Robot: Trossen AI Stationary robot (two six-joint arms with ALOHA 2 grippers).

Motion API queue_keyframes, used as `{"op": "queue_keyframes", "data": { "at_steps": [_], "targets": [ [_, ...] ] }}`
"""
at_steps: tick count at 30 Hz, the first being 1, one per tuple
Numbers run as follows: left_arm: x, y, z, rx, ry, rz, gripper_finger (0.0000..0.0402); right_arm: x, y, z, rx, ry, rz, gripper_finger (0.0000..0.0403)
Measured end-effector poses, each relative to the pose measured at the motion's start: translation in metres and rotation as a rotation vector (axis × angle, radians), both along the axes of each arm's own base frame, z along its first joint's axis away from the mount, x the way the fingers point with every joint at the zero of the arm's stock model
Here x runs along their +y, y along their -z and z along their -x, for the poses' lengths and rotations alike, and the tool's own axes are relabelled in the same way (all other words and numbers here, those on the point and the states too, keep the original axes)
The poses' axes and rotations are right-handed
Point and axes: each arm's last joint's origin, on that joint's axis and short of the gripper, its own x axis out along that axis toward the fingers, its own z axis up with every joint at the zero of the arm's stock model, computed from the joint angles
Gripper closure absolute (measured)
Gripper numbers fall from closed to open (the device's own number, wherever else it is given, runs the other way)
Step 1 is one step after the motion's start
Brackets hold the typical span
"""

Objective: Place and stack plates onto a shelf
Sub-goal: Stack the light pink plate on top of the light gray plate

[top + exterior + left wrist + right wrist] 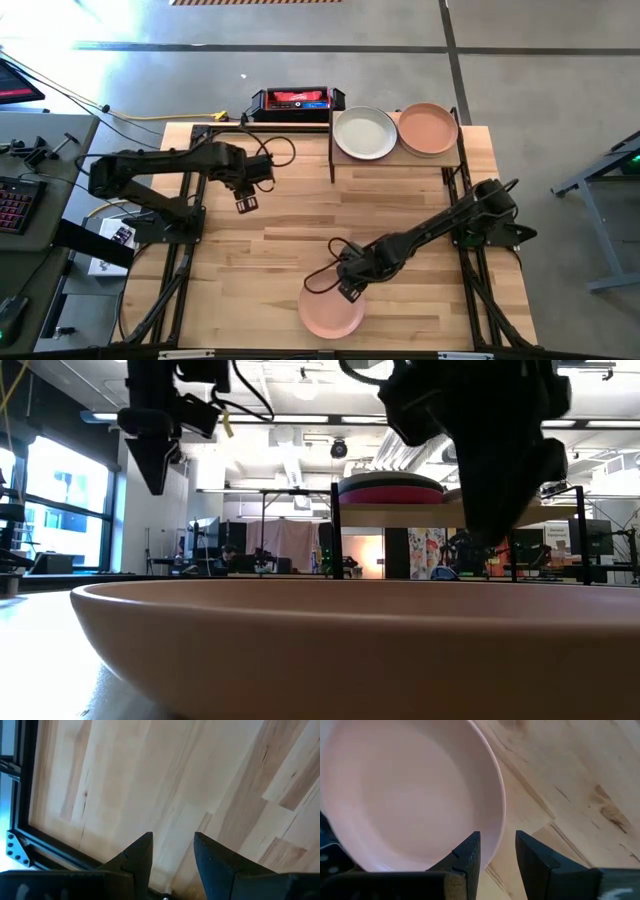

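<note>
High view: we see a round matte pink plate [331, 312] at the table's [280, 240] near edge, right gripper [350, 291] over its rim; two plate stacks top the light-wood shelf [395, 163]. Right wrist view: fingers [470, 851] parted, straddling the smooth rim, gripping nothing. Left wrist view: left gripper [172, 851] open above bare woodgrain.

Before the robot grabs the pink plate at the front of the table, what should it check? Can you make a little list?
1. Right gripper open: ok, there is a gap between its fingers.
2. Right gripper lined up with the rim of the pink plate: ok, the rim sits just ahead of the fingers in the right wrist view.
3. Plate already held: not ok, nothing is between the fingers.
4. Left gripper out of the way: ok, it hangs open over bare table on the far left.
5. Room on the shelf: cannot tell; two stacks already sit there, topped by a light grey plate and a peach plate.
</note>
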Motion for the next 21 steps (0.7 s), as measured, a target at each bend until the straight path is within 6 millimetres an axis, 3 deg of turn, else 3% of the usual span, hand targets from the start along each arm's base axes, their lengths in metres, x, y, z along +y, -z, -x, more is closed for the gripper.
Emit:
{"op": "queue_keyframes", "data": {
  "at_steps": [21],
  "targets": [
    [-0.001, 0.012, 0.003, -0.024, 0.015, -0.007, 0.0271, 0.006, 0.041, -0.011, 0.079, 0.002, 0.007, 0.0300]
  ]
}}
